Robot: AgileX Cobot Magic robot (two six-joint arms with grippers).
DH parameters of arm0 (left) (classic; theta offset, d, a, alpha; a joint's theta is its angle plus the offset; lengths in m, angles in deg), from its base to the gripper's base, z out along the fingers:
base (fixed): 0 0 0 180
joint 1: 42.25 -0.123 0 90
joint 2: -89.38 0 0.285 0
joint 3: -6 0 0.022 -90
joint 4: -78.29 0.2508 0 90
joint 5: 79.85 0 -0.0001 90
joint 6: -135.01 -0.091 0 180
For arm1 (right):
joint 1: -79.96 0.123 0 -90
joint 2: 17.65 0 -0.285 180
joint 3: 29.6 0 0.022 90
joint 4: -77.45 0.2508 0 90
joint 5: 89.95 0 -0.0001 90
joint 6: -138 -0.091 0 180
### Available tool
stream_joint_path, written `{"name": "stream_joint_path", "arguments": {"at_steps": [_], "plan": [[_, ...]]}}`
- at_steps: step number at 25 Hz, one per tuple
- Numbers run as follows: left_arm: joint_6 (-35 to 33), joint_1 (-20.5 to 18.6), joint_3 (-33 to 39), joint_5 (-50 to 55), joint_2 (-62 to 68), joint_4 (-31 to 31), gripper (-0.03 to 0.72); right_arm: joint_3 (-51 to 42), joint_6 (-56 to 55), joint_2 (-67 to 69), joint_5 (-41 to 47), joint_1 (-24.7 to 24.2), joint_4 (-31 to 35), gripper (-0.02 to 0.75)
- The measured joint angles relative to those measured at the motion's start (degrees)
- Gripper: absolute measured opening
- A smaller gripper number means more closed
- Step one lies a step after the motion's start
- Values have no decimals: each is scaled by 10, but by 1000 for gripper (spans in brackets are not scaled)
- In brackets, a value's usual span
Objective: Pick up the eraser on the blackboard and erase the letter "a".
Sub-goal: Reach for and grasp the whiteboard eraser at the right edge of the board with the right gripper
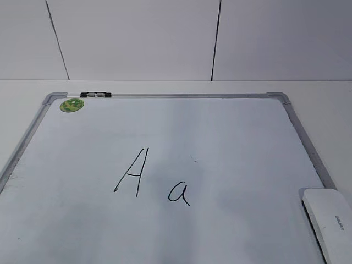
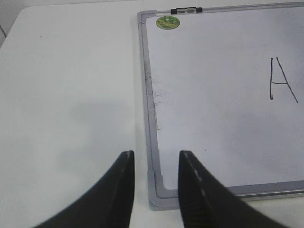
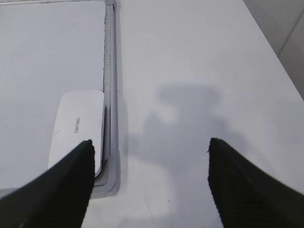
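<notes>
The blackboard [image 1: 231, 143] is a white dry-erase board with a silver-grey frame, lying flat on the table. A small lowercase letter "a" [image 1: 180, 193] in black marker sits right of a taller capital "A" [image 1: 132, 171]. The white eraser [image 1: 330, 220] lies on the board's near right corner; it also shows in the right wrist view [image 3: 78, 128]. My right gripper [image 3: 149, 147] is open and empty, over the table just right of the board's corner and the eraser. My left gripper [image 2: 154, 159] is open and empty above the board's near left corner [image 2: 156, 187]. Neither gripper shows in the exterior view.
A round green sticker [image 1: 71, 105] and a black-and-silver clip [image 1: 95, 95] sit at the board's far left corner. White table [image 3: 199, 71] surrounds the board. A pale wall with dark seams [image 1: 216, 38] stands behind the table.
</notes>
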Motion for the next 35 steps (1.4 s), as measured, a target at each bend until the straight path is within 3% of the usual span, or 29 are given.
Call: {"name": "stream_joint_path", "arguments": {"at_steps": [10,35], "plan": [[0,4,0,0,0,0,240,0,-1,12,0,0,20,592],[0,20,0,0,0,0,255,72,41,267,-3,0,100,592]]}}
